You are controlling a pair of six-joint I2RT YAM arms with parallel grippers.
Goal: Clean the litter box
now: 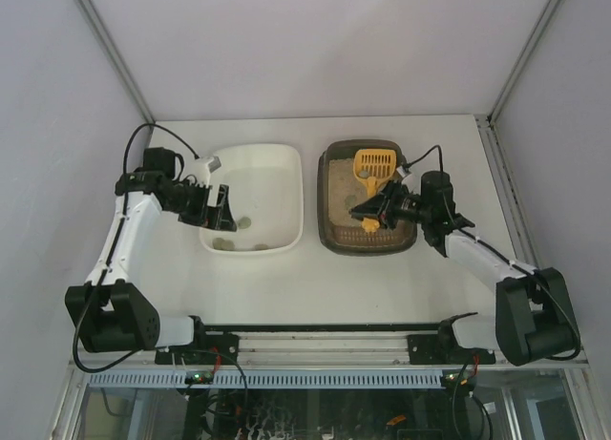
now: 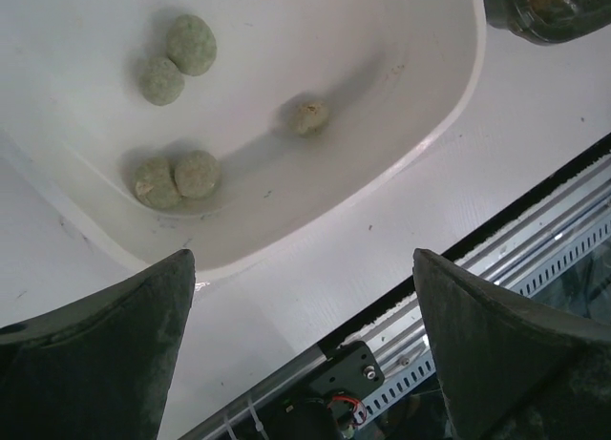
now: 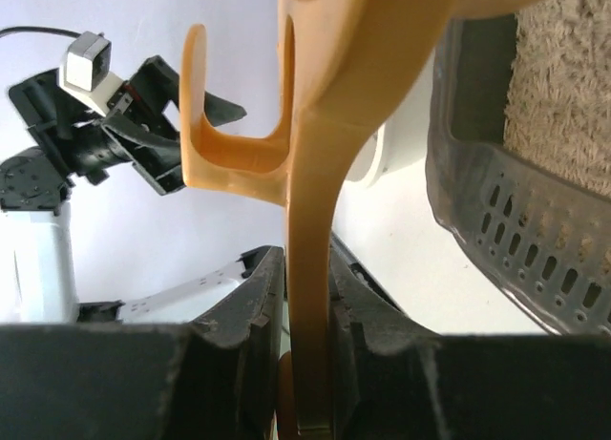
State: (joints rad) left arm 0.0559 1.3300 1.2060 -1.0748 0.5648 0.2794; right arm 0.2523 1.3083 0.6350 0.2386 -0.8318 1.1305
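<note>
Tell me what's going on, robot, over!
Left gripper open, by white tub. Right gripper shut on yellow scoop, over litter box. Five clumps in tub. Nothing blocking.

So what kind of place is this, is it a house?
Probably a robot test booth, not a house: plain white walls with metal posts, a left arm and right arm bolted to a rail, and a litter box and tub on a white table.

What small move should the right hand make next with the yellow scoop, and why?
Probably lower the scoop into the litter box and dig for another clump. The right hand is shut on its handle, the scoop is over the litter, and five clumps already lie in the white tub.
</note>
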